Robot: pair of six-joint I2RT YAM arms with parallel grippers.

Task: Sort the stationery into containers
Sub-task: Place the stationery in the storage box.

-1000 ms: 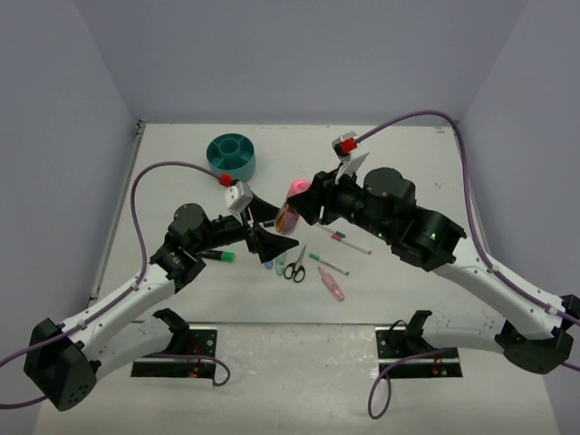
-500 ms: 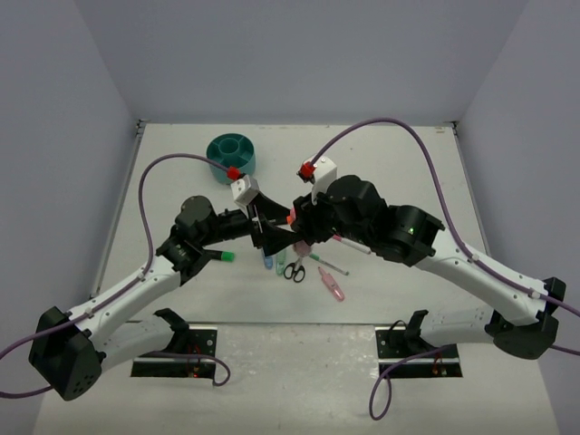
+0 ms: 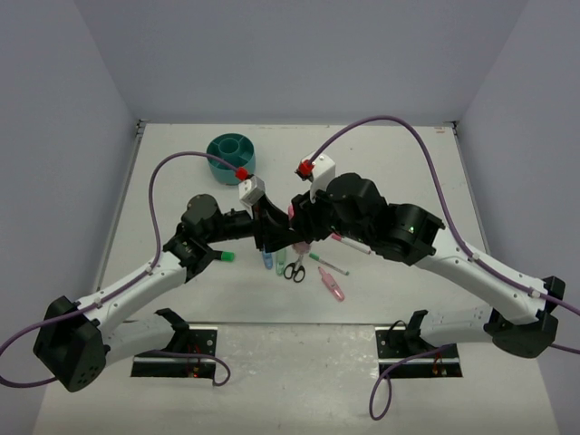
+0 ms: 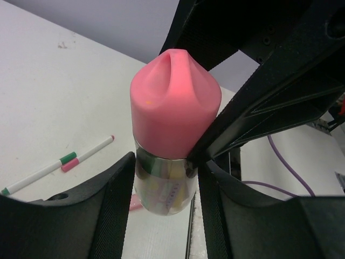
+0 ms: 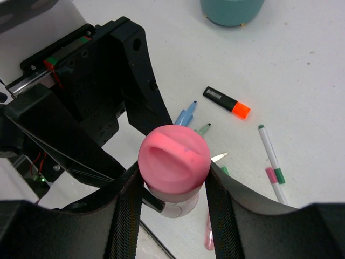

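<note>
Gripping one pink tube (image 4: 175,108) together, left hand (image 4: 166,162) and right hand (image 5: 173,172), table (image 3: 408,163) edges distant.

- tube (image 4: 175,108): the clear body's lower end is in full view between the left fingers (image 4: 116,208), and its label is too blurred to be read. From above, it is nearly covered by the left gripper (image 4: 165,162) and the right gripper (image 5: 173,174).
- left gripper: whether the tube is pressed or merely flanked cannot be told.
- organiser (image 5: 232,11): cut off by the right wrist view's top edge.
- green-capped highlighter (image 3: 225,256): most of the body is hidden under the left arm (image 3: 172,263).
- blue marker (image 5: 186,115): the rear end is lost behind the tube's cap.
- white pens (image 5: 269,156): the pink-capped one's lower end is hidden by a right finger (image 5: 242,226).
</note>
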